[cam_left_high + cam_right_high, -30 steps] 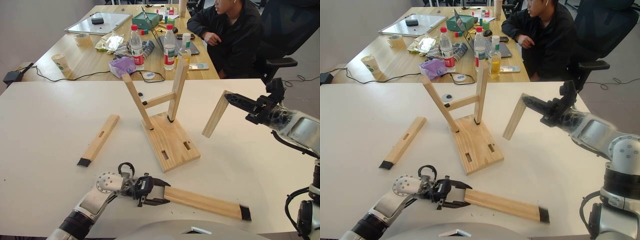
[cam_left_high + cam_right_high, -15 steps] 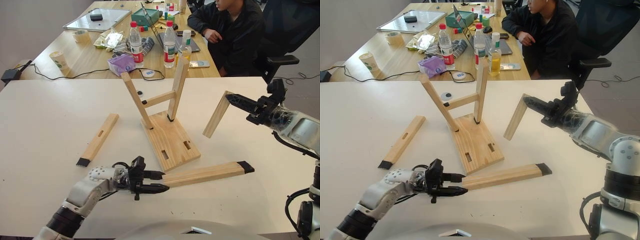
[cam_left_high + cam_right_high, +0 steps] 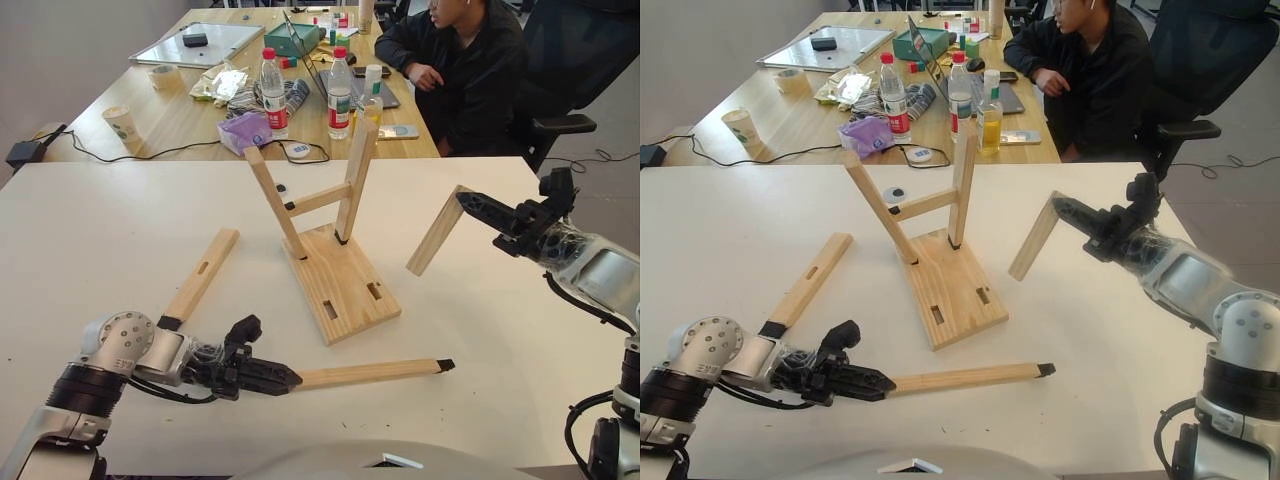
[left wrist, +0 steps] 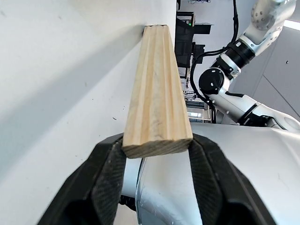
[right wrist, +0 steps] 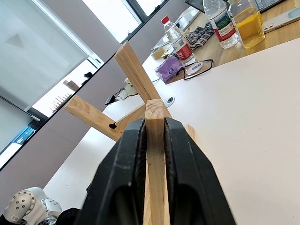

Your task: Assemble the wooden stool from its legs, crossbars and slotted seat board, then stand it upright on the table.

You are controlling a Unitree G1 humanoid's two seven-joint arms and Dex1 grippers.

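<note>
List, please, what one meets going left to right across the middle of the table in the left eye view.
Loose slotted leg → seat board bearing two legs → tilted crossbar → right pincer gripping it.

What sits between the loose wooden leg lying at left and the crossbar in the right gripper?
The slotted wooden seat board, lying flat, with a frame of two legs and a crossbar standing up from it, as the left eye view shows.

Crossbar (image 5: 155, 187) in right tool (image 5: 153, 121) wholly within left eye view.
</note>
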